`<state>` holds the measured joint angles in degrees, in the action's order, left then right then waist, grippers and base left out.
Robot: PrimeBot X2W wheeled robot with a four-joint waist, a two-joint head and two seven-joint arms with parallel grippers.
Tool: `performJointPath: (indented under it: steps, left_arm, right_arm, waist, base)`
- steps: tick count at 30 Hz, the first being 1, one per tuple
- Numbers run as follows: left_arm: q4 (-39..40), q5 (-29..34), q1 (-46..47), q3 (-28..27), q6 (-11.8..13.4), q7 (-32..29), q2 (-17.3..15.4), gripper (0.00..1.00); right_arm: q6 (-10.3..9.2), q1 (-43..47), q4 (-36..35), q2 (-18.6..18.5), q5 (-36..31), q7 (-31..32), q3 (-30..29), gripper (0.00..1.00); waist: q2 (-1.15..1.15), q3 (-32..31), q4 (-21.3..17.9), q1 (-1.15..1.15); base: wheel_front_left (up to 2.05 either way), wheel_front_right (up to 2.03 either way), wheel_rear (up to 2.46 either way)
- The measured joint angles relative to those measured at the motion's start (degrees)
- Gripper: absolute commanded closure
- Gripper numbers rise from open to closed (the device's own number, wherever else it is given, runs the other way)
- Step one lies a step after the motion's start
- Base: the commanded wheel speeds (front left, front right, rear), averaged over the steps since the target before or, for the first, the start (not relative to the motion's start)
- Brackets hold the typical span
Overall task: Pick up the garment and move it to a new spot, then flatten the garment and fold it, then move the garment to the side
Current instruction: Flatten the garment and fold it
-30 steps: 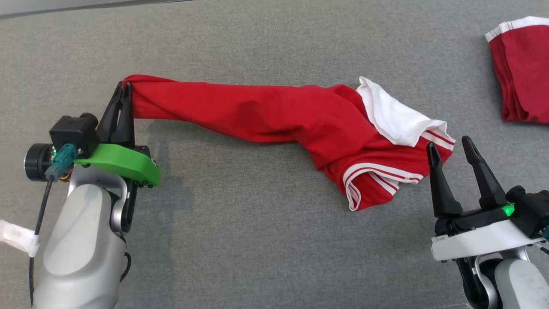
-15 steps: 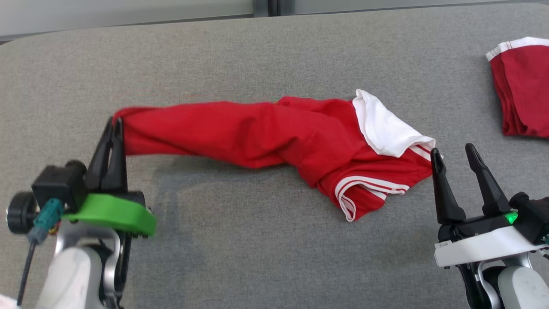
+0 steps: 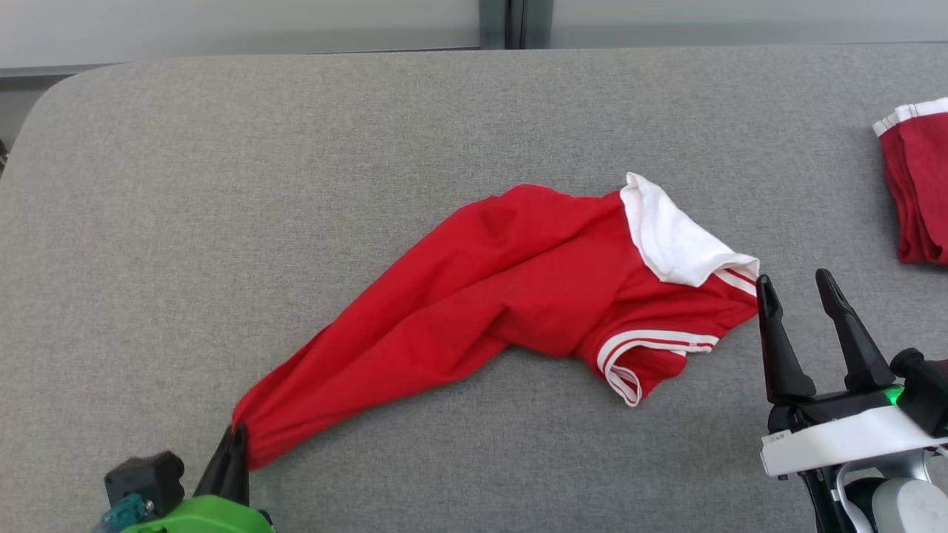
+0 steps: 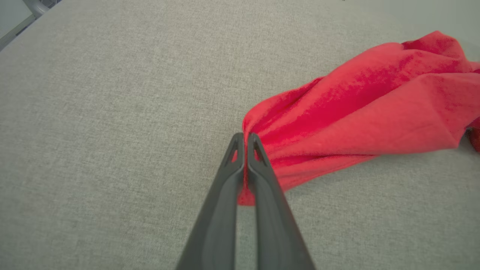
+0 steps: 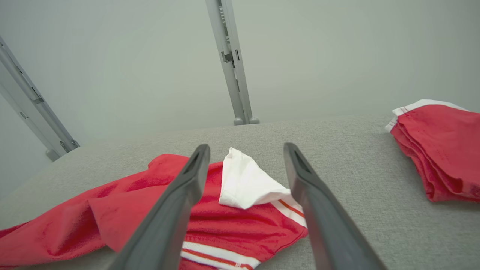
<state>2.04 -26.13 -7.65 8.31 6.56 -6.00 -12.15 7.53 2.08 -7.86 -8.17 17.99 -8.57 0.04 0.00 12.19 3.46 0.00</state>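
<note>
A grey fabric-covered table (image 3: 296, 185) carries a crumpled red garment (image 3: 518, 296). The garment stretches from the tips of the left gripper (image 3: 238, 437) to just beside the right gripper (image 3: 795, 280), with its white part nearest that gripper. A folded red pile (image 3: 922, 192) lies beyond and to the right of the right gripper, well apart from the garment.

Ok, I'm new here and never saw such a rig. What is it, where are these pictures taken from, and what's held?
A two-armed robot. One picture looks down from its head; the others look along each wrist's dark fingers. On the grey fabric surface lies a crumpled red shirt with white trim; a folded red garment sits at the right. The left gripper is shut on the shirt's end. The right gripper stands open beside the striped sleeve, holding nothing.
</note>
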Motion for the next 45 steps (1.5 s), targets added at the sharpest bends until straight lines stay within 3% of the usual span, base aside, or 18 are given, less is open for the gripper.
performJointPath:
  steps: [7,8,9,16,20,28,45]
  left_arm:
    - [-8.2,-2.7,-2.5,-0.4,-1.4,1.8,1.3,1.0]
    - [-8.8,-2.8,-2.3,-0.3,-1.6,2.8,1.8,0.66]
    - [-9.4,-2.8,-1.9,-0.1,-2.0,4.0,2.1,0.0]
    - [-8.8,1.3,4.1,-0.3,-2.3,15.1,2.3,0.0]
    - [-6.2,4.8,7.8,0.1,-1.2,18.2,1.9,0.0]
    - [-4.8,8.7,14.2,2.6,-1.4,17.6,0.0,0.0]
    - [-6.3,8.5,14.5,3.2,-1.3,16.6,-1.0,0.0]
  right_arm:
    - [0.0,1.0,-0.8,-0.1,-0.1,1.0,-0.3,0.0]
    - [0.0,1.2,-1.0,-0.1,-0.3,1.2,-0.5,0.0]
    - [0.0,1.2,-1.2,-0.1,-0.5,1.5,-0.5,0.0]
    - [0.0,1.5,-3.1,-0.4,-1.8,3.0,-1.0,0.0]
    - [0.0,2.0,-3.8,-0.7,-2.7,3.8,-1.4,0.0]
    - [0.0,2.4,-4.2,-1.7,-3.7,6.0,-0.8,0.0]
    - [0.0,2.3,-4.1,-1.8,-3.5,6.2,-0.5,0.0]
  waist:
    - [0.0,-1.2,0.7,0.0]
    - [0.0,-1.3,0.7,0.0]
    - [0.0,-1.5,0.8,0.0]
    - [0.0,-2.2,0.3,0.0]
    - [0.0,-2.7,-0.2,0.0]
    - [0.0,-2.9,-1.4,0.0]
    - [0.0,-2.4,-2.5,0.0]
  base:
    - [0.0,0.0,0.0]
    - [0.0,0.0,0.0]
    - [0.0,0.0,0.0]
    - [0.0,0.0,0.0]
    - [0.0,0.0,0.0]
    - [0.0,0.0,0.0]
    - [0.0,0.0,0.0]
